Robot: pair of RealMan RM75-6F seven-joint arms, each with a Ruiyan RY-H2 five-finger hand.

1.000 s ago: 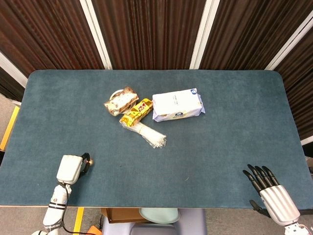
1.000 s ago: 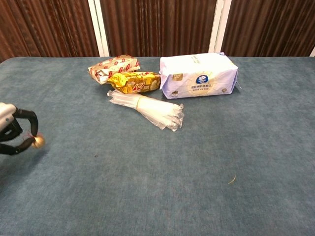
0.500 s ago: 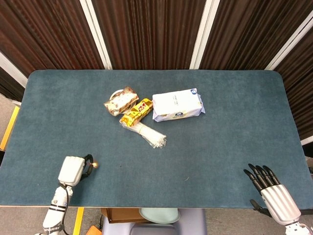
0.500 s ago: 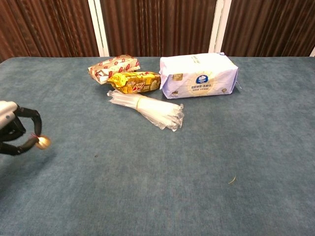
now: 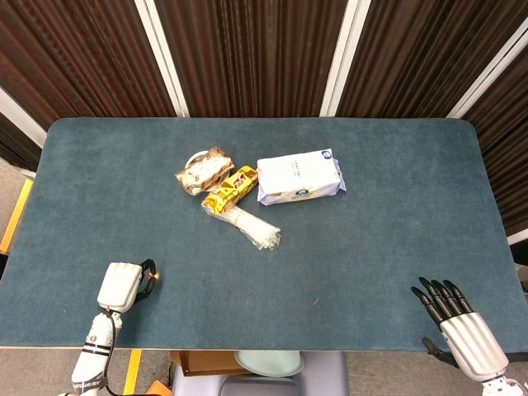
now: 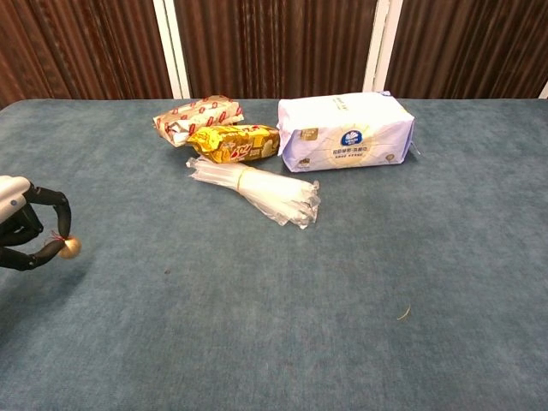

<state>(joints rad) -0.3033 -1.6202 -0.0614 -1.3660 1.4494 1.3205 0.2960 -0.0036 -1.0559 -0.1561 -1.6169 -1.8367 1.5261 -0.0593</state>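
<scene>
While left hand [image 6: 21, 224] at lower left of frame pinches small golden ball [image 6: 71, 247] just above table [image 5: 396, 239], right hand [image 5: 458, 322] lies lower right, fingers apart, holding nothing.

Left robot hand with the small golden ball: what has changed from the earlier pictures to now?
The left robot hand, pinching the small golden ball, drifted slightly right, then came back. The right robot hand stayed open at the table edge. The tissue pack, snack packets and straws did not move.

Lab/demo rig: blue felt table [image 5: 396, 214], dark curtain backdrop [image 5: 247, 49].
</scene>
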